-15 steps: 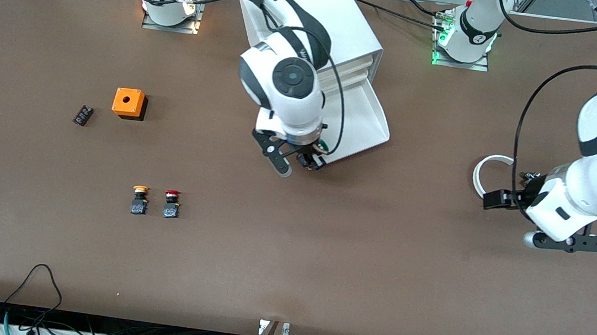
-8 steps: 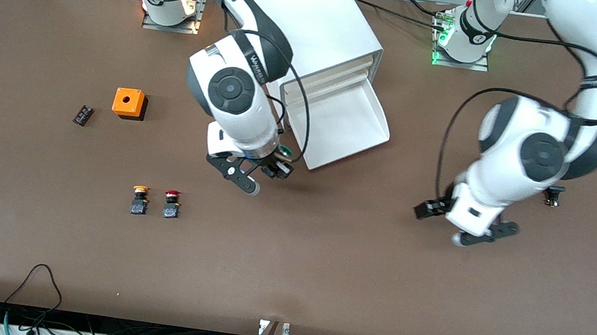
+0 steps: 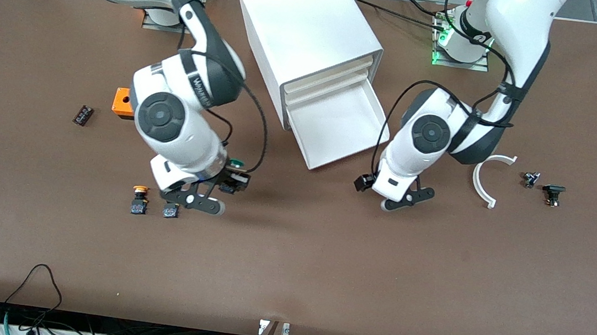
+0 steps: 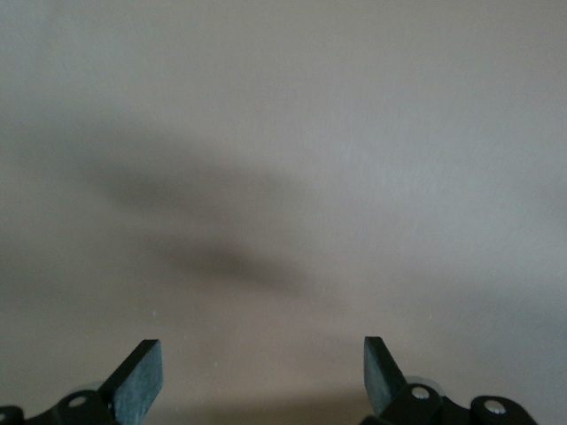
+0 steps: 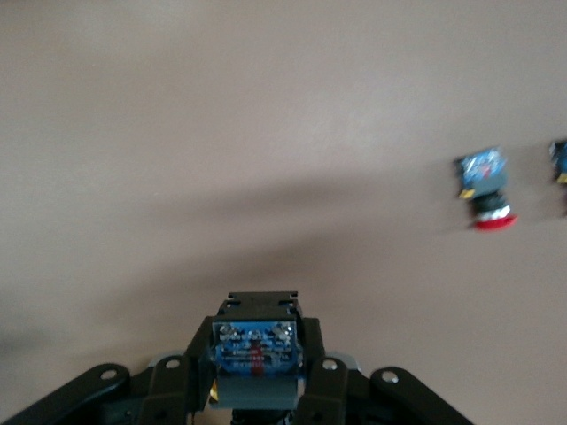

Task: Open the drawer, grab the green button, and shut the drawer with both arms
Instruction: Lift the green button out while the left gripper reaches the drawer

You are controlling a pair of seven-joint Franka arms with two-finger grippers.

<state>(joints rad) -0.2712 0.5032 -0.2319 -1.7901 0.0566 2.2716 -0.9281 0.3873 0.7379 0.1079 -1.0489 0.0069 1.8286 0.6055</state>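
Left gripper (image 4: 261, 376) agape, right gripper (image 5: 257, 376) clamped

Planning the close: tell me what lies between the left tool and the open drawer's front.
Front view: only bare brown table separates the open left tool from the drawer; nothing stands there.

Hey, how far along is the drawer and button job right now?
Done: the drawer is open and empty, and the green button is out. In hand: the right hand holds it above the table near the red button. Left: closing the drawer; the open left hand hovers nearby.
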